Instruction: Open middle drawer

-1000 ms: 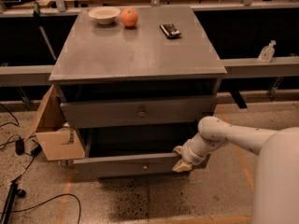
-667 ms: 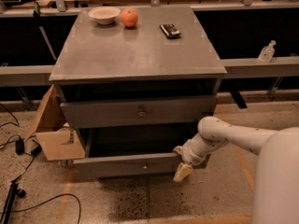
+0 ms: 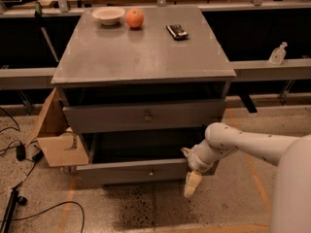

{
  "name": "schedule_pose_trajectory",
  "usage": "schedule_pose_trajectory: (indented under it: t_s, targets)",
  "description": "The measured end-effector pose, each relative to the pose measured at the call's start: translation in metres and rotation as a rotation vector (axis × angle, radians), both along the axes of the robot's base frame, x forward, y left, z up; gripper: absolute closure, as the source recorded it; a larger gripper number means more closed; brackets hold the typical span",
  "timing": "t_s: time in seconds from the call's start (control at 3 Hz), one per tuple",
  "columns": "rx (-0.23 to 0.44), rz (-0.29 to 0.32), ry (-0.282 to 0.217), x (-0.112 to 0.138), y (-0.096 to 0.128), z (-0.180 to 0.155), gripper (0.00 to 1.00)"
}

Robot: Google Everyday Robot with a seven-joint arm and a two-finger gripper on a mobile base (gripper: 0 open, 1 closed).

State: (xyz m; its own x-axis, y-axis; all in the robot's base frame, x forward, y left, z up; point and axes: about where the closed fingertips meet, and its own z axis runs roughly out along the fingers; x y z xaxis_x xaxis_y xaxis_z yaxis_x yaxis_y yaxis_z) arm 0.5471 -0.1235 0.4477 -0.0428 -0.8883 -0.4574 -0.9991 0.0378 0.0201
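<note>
Item: middle drawer of grey cabinet. We record it pulled out with its dark interior exposed, below the top drawer
Gripper: at the middle drawer's right front corner, pointing floorward; parted
On top: bowl, orange
Left: cardboard box

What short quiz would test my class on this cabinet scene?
1. True or false: the middle drawer is pulled out.
2. Which thing lies on the cabinet top? A) bowl B) mug C) spoon
3. Fill in: seen in the picture, the gripper hangs at the middle drawer's ____ end.

Key: 1 true; 2 A; 3 right.
</note>
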Motion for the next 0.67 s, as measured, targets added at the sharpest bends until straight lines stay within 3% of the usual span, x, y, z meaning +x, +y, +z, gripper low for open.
schedule_pose_trajectory:
  t_s: [0.33, 0.67]
  targets:
    - [-0.064, -0.006, -0.169, -0.003, -0.001, 0.037, 0.0]
    - [-0.093, -0.025, -0.269, 0.006, -0.002, 0.061, 0.0]
